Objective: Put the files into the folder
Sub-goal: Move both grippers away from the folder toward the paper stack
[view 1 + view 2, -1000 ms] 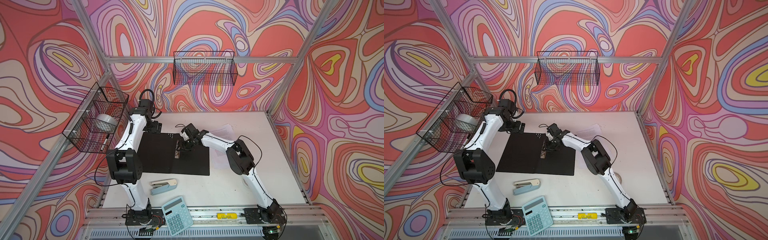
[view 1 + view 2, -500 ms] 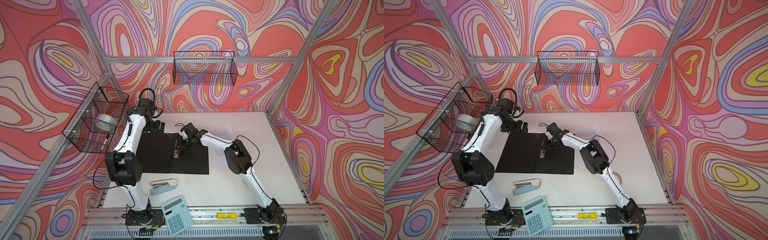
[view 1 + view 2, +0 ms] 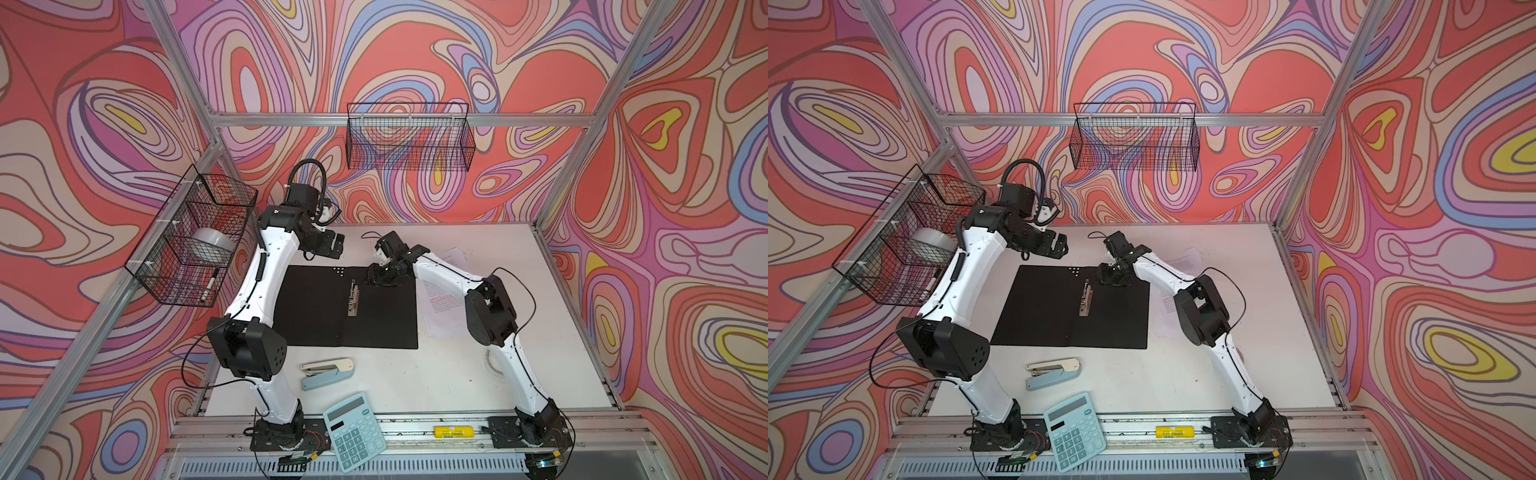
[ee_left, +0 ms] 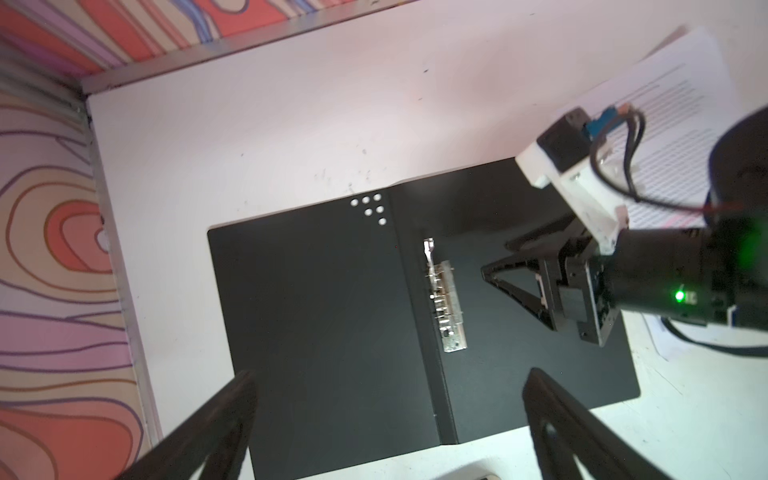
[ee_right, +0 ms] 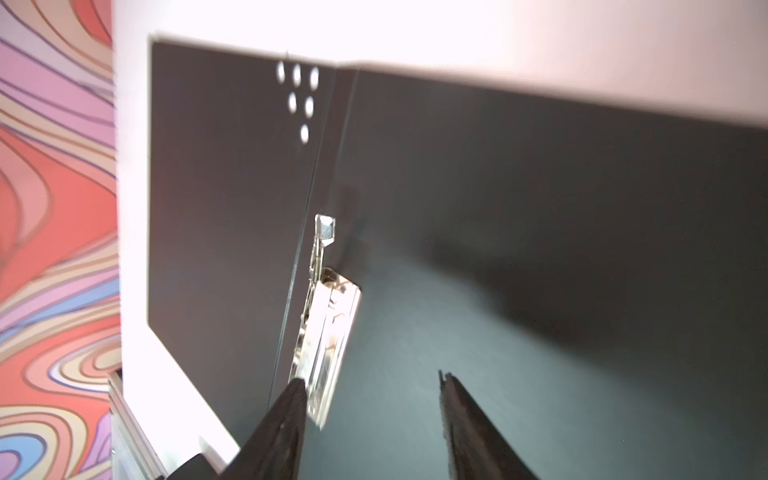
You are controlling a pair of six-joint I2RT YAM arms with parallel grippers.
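Observation:
The folder (image 3: 316,320) (image 3: 1042,320) lies open and flat on the white table, black inside up. A metal spine clip (image 3: 353,298) (image 4: 444,303) (image 5: 328,324) sits at its fold, with its thin lever end raised. My right gripper (image 3: 371,277) (image 3: 1102,278) (image 5: 372,377) hovers open over the folder's right half near the far edge, just right of the clip, holding nothing. My left gripper (image 3: 336,245) (image 4: 390,374) is wide open above the folder's far left edge, empty. The files (image 3: 442,299) (image 4: 673,108) lie right of the folder, partly under the right arm.
A stapler (image 3: 328,372) and a teal calculator (image 3: 353,432) lie near the front edge, with a yellow tube (image 3: 455,432) on the front rail. One wire basket (image 3: 195,237) hangs on the left wall with a pale rounded object; another (image 3: 409,137) hangs on the back wall.
My right gripper has opened wider and drawn back a little from the clip toward the right and far side. The left arm has risen and moved sideways.

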